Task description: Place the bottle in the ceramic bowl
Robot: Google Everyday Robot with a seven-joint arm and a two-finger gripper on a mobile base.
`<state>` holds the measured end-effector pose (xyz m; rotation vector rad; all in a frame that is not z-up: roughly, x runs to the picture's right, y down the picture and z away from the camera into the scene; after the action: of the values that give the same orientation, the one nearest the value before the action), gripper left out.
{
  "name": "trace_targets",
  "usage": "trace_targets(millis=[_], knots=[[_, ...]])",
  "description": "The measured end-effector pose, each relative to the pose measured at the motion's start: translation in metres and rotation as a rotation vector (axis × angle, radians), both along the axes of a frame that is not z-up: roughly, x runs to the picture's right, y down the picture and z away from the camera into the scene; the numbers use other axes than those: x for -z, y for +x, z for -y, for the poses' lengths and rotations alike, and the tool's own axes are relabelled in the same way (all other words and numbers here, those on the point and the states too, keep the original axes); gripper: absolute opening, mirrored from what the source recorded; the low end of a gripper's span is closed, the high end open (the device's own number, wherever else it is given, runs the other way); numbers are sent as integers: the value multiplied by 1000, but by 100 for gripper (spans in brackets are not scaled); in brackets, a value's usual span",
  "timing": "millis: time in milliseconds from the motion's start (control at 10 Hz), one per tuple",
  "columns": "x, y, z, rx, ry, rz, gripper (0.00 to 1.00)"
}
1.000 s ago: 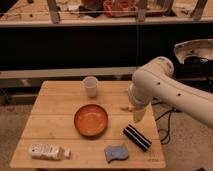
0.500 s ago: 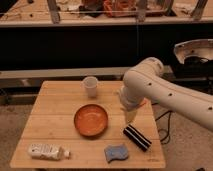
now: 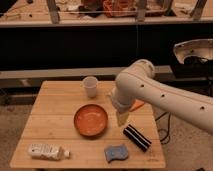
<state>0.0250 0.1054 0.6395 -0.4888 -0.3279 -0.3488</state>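
The bottle (image 3: 47,151) lies on its side at the front left of the wooden table (image 3: 55,107), cap pointing right. The ceramic bowl (image 3: 91,120), orange-brown and empty, sits in the middle of the table. My gripper (image 3: 121,119) hangs from the white arm (image 3: 150,90) just right of the bowl's rim, high above the tabletop. It is empty and far from the bottle, with the bowl between them.
A white cup (image 3: 90,86) stands behind the bowl. A black striped block (image 3: 136,137) and a blue sponge (image 3: 116,152) lie at the front right. An orange item (image 3: 138,105) shows behind the arm. Dark shelving runs behind the table.
The arm has swung left, carrying the gripper from above the striped block to the bowl's right edge. The bottle, bowl and cup have not moved.
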Motion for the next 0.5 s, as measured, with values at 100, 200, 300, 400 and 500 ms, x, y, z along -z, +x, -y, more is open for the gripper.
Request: trace_targets(millis=[100,200,300,400,500], knots=[[2,-10,-2,9,-2,15,80],[3,-15,-4,15,-6,28,80],[5,-17,-6,20,-7,34,80],[7,-18,-7,24,-7,38,80],[8,-32,-10,26,-8,49,80]])
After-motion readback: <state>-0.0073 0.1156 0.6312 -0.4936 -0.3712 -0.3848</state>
